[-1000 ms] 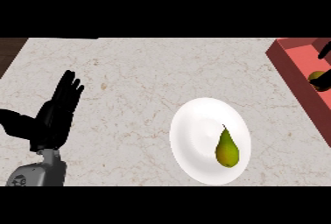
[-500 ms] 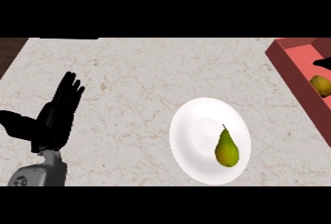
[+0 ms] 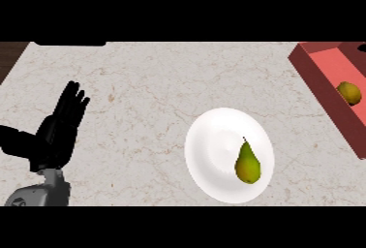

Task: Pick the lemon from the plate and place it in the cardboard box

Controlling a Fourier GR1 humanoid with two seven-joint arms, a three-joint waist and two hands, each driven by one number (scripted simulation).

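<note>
A yellow lemon lies inside the reddish cardboard box at the right edge of the head view. A white plate sits on the counter at centre right, and a green-yellow pear lies on it. My left hand rests open at the left, fingers straight and pointing up, far from the plate. Only a dark tip of my right hand shows at the top right edge of the view.
The marble counter spreads between my left hand and the plate. A dark strip runs along the counter's far left edge. The box reaches out past the view's right edge.
A dark shape that covered the lemon in the box has withdrawn to the top right edge of the view, so the lemon lies uncovered. The left hand, plate and pear have not moved.
</note>
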